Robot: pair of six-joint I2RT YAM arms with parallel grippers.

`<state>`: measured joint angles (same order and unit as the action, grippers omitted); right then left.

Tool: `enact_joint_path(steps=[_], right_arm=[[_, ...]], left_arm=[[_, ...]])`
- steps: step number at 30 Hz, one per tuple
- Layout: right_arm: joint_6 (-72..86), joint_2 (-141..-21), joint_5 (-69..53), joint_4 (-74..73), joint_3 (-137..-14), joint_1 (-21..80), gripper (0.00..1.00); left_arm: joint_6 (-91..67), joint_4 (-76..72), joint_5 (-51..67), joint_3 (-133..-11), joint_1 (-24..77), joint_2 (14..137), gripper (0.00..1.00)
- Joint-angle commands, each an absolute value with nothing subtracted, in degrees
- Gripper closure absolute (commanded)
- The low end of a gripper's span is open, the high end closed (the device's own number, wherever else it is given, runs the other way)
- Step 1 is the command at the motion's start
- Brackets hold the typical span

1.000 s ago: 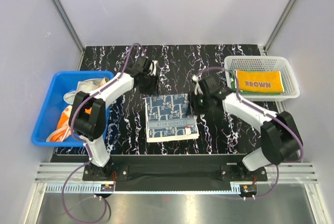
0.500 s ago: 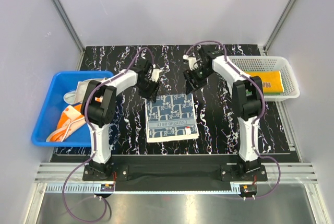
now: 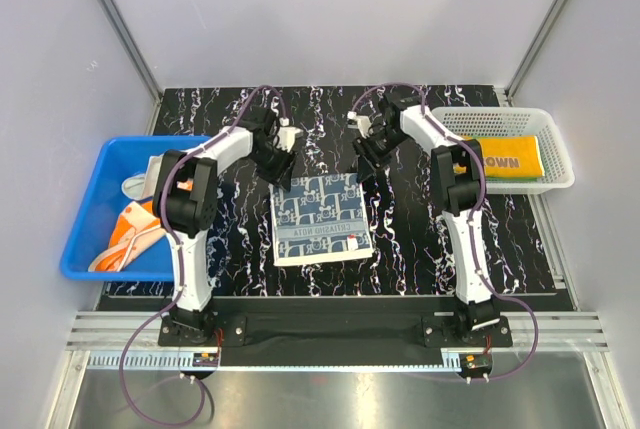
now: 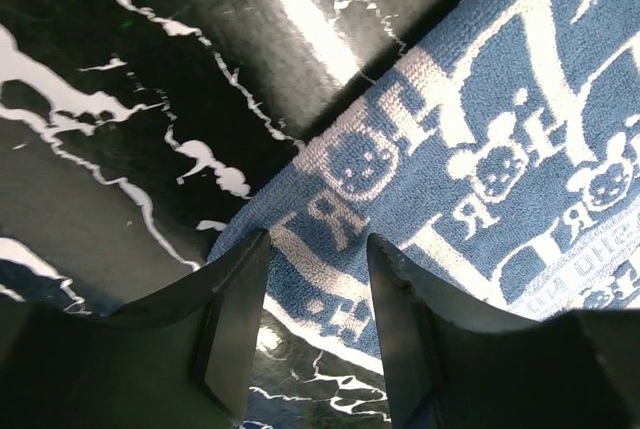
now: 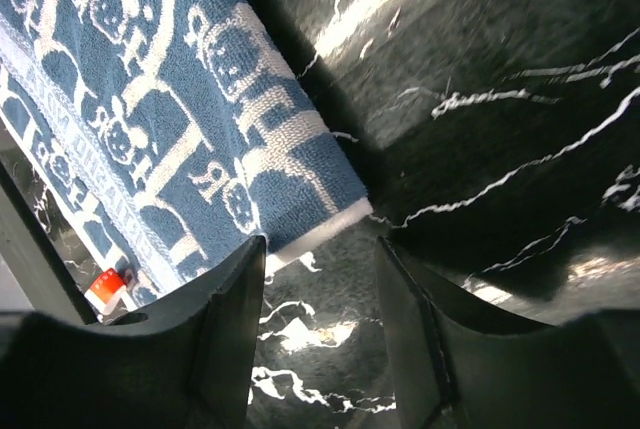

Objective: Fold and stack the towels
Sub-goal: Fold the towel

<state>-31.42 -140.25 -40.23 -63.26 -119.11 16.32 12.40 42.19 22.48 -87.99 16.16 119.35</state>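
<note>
The white and navy patterned towel (image 3: 322, 217) lies flat in the middle of the black marbled table. My left gripper (image 3: 280, 165) is open over its far left corner. In the left wrist view the corner (image 4: 330, 249) lies just left of the left finger's tip. My right gripper (image 3: 364, 163) is open at the far right corner. In the right wrist view that corner (image 5: 300, 209) lies just beyond the right finger. The orange-yellow towel with brown lettering (image 3: 508, 157) lies folded in the white mesh basket (image 3: 470, 121). The cream and orange fox towel (image 3: 128, 229) and a whitish one (image 3: 140, 185) lie in the blue bin (image 3: 85, 219).
The blue bin stands at the table's left edge and the white basket at the far right. Both arms reach from the near edge up the sides of the towel. Grey walls enclose the table on three sides.
The right gripper moved from beside the towel to its far right corner. The towel has slid slightly left and turned a little.
</note>
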Motion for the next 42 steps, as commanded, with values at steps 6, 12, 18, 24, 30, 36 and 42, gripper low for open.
enact_joint_path(steps=[6, 12, 18, 24, 30, 36, 42], right_arm=[[-34.63, -144.84, -44.3, -65.99, -127.52, 16.08, 0.46], [-34.19, -147.13, -46.67, -68.28, -131.66, 15.91, 0.55], [-34.54, -147.22, -47.46, -68.64, -131.75, 14.94, 0.93], [-35.06, -146.51, -47.9, -68.29, -130.52, 13.54, 1.0], [-35.42, -146.25, -47.55, -68.55, -130.52, 13.45, 1.0], [-36.83, -145.55, -47.2, -68.91, -129.9, 13.54, 1.0], [-36.39, -146.25, -47.55, -68.73, -130.69, 13.45, 1.0]], left_arm=[[13.8, 41.22, 30.04, -91.66, 13.54, 115.67, 0.5], [14.32, 42.53, 27.97, -94.74, 12.04, 113.99, 0.47], [16.78, 47.28, 25.84, -96.06, 10.9, 118.47, 0.47], [18.46, 49.22, 27.87, -97.12, 10.81, 122.51, 0.46], [18.2, 47.03, 24.26, -98.17, 10.98, 125.15, 0.47], [18.54, 44.12, 23.29, -98.7, 10.81, 124.89, 0.47], [20.83, 49.91, 28.39, -104.32, 11.07, 129.28, 0.48]])
